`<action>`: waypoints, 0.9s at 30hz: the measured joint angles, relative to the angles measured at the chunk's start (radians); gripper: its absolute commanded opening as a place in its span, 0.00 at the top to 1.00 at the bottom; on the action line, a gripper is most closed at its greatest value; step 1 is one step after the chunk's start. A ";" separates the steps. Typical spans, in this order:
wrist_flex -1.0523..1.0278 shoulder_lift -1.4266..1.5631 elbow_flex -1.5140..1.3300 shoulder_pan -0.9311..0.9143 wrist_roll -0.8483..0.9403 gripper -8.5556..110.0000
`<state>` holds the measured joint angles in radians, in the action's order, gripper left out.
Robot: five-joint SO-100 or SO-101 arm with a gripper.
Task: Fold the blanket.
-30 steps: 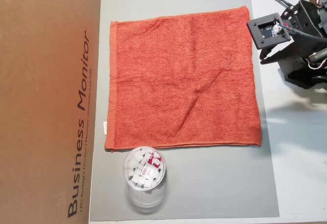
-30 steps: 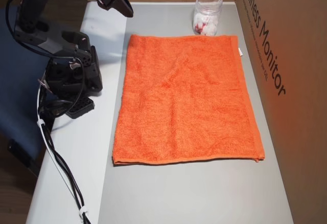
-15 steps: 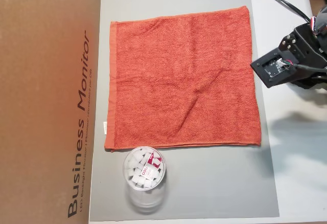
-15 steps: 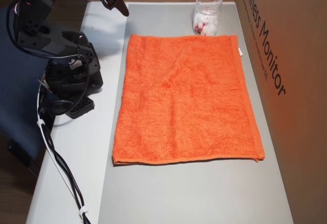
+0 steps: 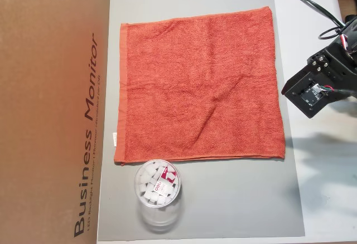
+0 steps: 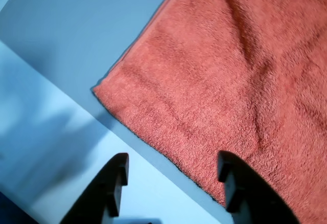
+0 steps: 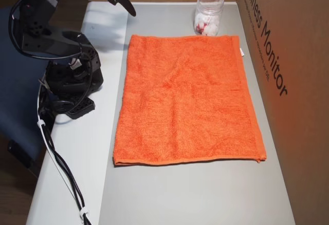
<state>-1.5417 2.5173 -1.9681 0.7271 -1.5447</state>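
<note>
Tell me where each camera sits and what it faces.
An overhead view: above the table, looking down on the blanket; the arm's wrist shows at right.
Another overhead view: above, from the opposite end, the blanket central; arm base at left.
Wrist view: on the arm, facing a blanket corner; open jaws of the gripper show.
Both overhead views share the jar.

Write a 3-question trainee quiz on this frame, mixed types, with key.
1. True or false: the blanket is already folded in half.
2. In the wrist view, the gripper is: A) open, B) shut on cloth, C) shut on nothing.
3. What stands just off the blanket's tagged corner?

Key: 1. True, it lies flat in two layers. 2. A. 3. The clear plastic jar.
</note>
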 measured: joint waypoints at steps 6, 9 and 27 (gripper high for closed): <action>0.000 -0.074 0.000 -0.005 0.206 0.75; 0.000 -0.104 0.000 0.006 0.330 0.76; 0.253 -0.255 -0.120 0.104 0.394 0.76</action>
<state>-1.2885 2.2626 -2.0877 0.8314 -1.1505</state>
